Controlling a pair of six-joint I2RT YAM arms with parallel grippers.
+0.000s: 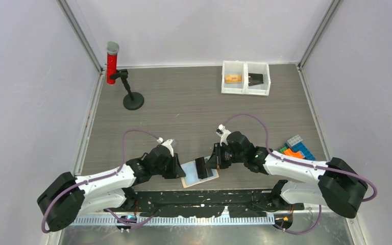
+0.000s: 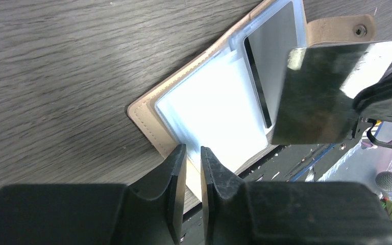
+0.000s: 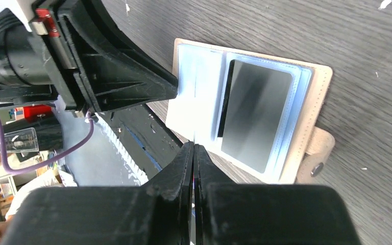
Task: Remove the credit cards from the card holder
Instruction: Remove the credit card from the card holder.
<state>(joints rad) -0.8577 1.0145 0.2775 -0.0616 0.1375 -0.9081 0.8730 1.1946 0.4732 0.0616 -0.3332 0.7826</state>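
I see card holder open flat, long axis left-right, left gripper resting part open on its left edge, right gripper clamped on a credit card above it.

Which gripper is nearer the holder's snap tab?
Right. The right gripper holds a card over the snap tab side; the left gripper rests part open on the card holder opposite it.

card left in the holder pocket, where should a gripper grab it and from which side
The card lies flat under the clear pocket of the card holder, so only its dark long edge by the fold seems exposed. Pinch that edge, coming from the fold side, low and flat, and slide it out towards the middle.
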